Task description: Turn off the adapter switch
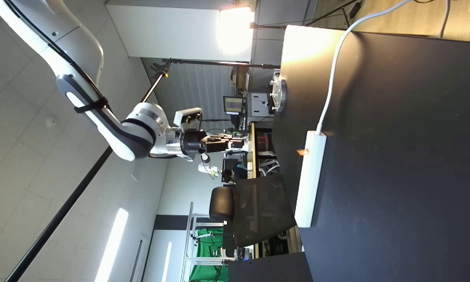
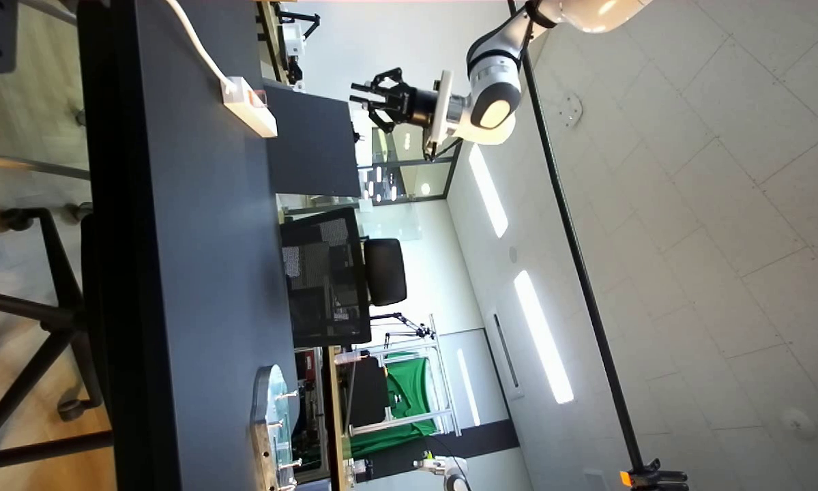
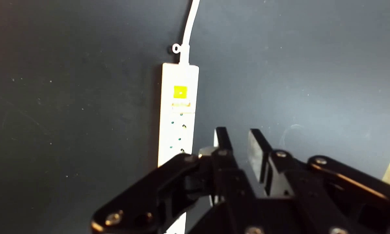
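The adapter, a long white power strip, lies on the dark table in both exterior views (image 1: 310, 184) (image 2: 250, 109) and in the wrist view (image 3: 176, 133). The exterior pictures stand sideways. A bright yellow switch (image 3: 180, 92) shows near its cable end in the wrist view, with small yellowish markings just below it. In an exterior view an orange piece (image 1: 302, 152) sticks up from the strip. A white cable (image 3: 191, 22) leaves that end. My gripper (image 3: 237, 133) is open and empty, well above the table (image 1: 242, 141) (image 2: 354, 94). Its left finger linkage hides part of the strip's lower end.
A round clear disc with metal posts (image 1: 278, 94) stands at the table's edge, also seen in an exterior view (image 2: 272, 429). A black mesh chair (image 1: 264, 207) stands beyond the table (image 1: 395, 164). The cable (image 1: 332, 78) runs off over the table's edge.
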